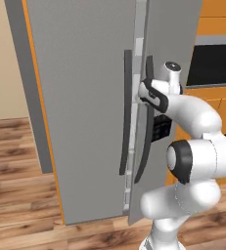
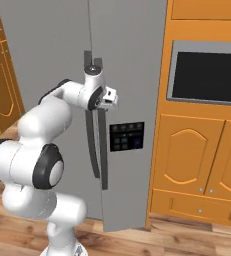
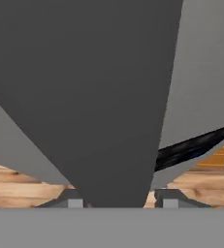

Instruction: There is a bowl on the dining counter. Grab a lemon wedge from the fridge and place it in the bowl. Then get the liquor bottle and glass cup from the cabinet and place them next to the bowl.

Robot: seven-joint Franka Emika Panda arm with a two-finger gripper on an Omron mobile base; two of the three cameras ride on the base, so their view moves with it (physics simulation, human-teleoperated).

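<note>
We see the gripper closed on the right fridge handle, its 2 fingertips pressed to either side of the dark bar. The fridge has 2 grey doors, the right one pulled slightly ajar, beside orange cabinets and a black oven.

floor: brown wood planks
wall: plain beige, at left
cabinets: orange, arched panel doors, small knobs, right of fridge
oven: black built-in window, grey frame, above cabinet doors
</note>
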